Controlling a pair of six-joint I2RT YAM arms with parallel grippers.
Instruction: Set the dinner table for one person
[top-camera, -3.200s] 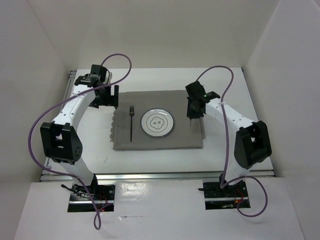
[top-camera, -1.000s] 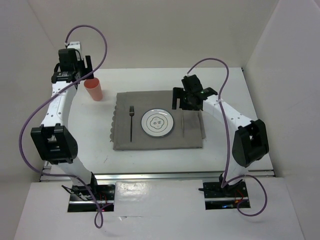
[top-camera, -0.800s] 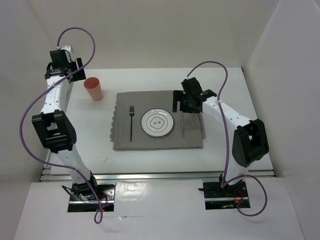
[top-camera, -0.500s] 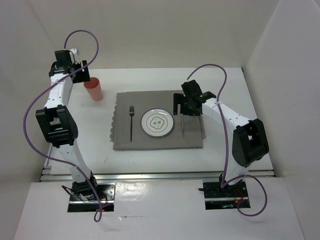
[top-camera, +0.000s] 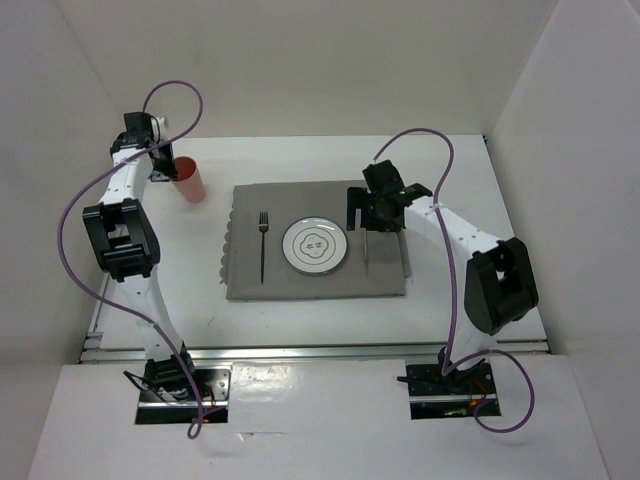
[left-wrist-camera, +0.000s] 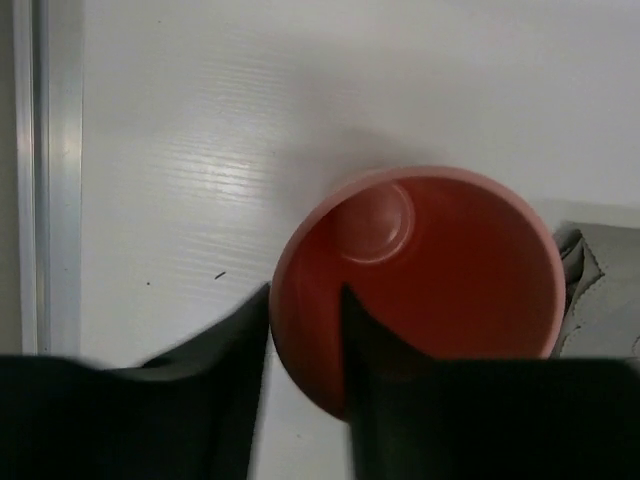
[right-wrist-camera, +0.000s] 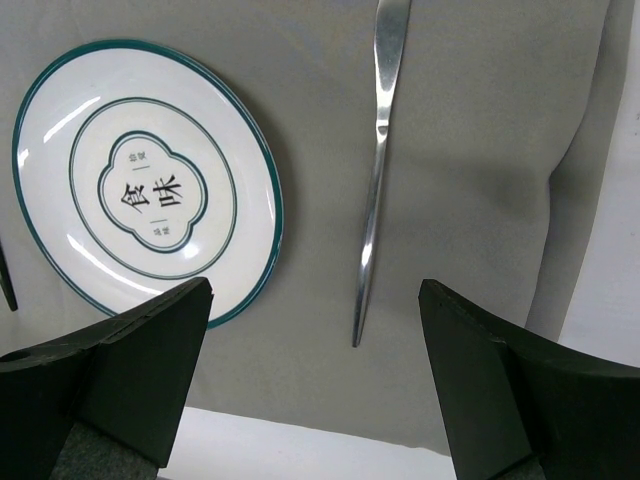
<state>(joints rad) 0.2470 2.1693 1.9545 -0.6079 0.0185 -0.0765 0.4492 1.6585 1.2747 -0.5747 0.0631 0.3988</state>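
Observation:
An orange cup (top-camera: 190, 181) stands upright on the white dinner table (top-camera: 480, 170), left of the grey mat (top-camera: 300, 285). My left gripper (top-camera: 166, 172) is closing on the cup's (left-wrist-camera: 440, 270) near rim, one finger (left-wrist-camera: 235, 350) outside the wall and the other inside; its point is (left-wrist-camera: 305, 295). On the mat lie a fork (top-camera: 262, 245), a white plate (top-camera: 316, 246) and a knife (top-camera: 367, 250). My right gripper (top-camera: 377, 208) hovers open above the knife (right-wrist-camera: 378, 170), with nothing between its fingers (right-wrist-camera: 315, 290). The plate (right-wrist-camera: 150, 180) lies to the knife's left.
Silver rails run along the table's near edge (top-camera: 320, 350) and left edge (left-wrist-camera: 40, 170). White walls enclose the table on three sides. The mat's right edge (right-wrist-camera: 590, 160) lies just past the knife.
My left gripper has come in over the cup from the far left and is closing on its rim. The right gripper has barely shifted above the knife.

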